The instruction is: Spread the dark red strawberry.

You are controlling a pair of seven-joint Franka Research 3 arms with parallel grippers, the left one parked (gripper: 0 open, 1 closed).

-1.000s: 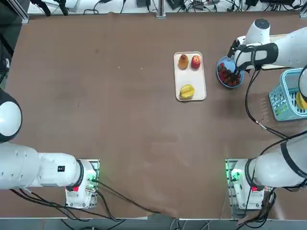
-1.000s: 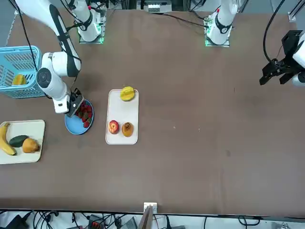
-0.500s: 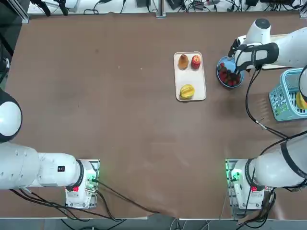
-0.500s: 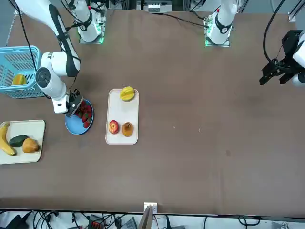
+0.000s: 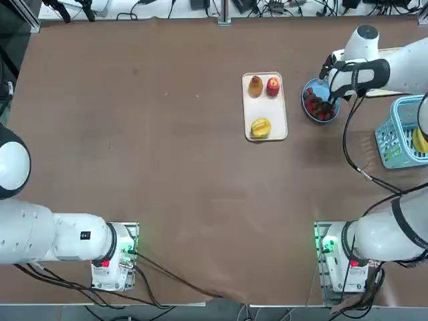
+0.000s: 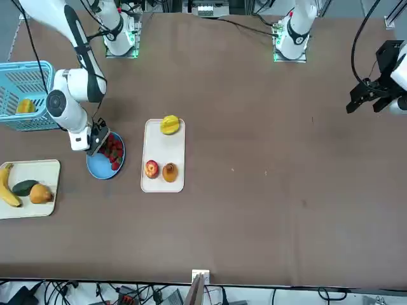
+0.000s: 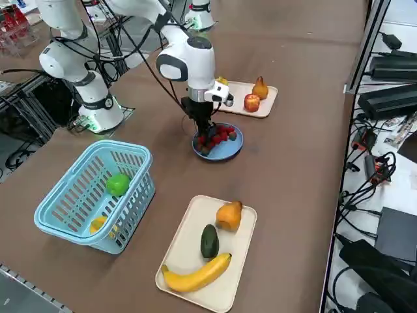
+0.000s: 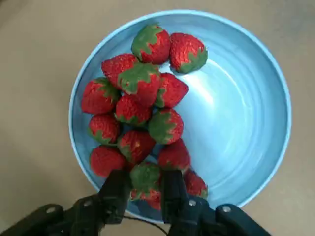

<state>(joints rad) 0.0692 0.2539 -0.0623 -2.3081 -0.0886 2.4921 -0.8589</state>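
A heap of dark red strawberries (image 8: pixel 140 105) fills one side of a blue bowl (image 8: pixel 246 123); the bowl's other side is bare. My right gripper (image 8: pixel 144 189) is at the heap's near edge, shut on one strawberry (image 8: pixel 144 176) with a green cap that sits between its fingers (image 8: pixel 116 189). From overhead the gripper (image 5: pixel 328 101) hangs over the bowl (image 5: pixel 312 88) at the table's far right. The side view shows the gripper (image 7: pixel 203 128) reaching down into the strawberries (image 7: pixel 217 137).
A cream tray (image 5: pixel 265 108) with a pear, an apple and a yellow fruit lies left of the bowl. A light blue basket (image 5: pixel 400 134) stands to its right. Another tray (image 6: pixel 28 188) holds a banana, an avocado and a pear.
The right wrist has barely moved over the bowl. The strawberries and bowl look unmoved.
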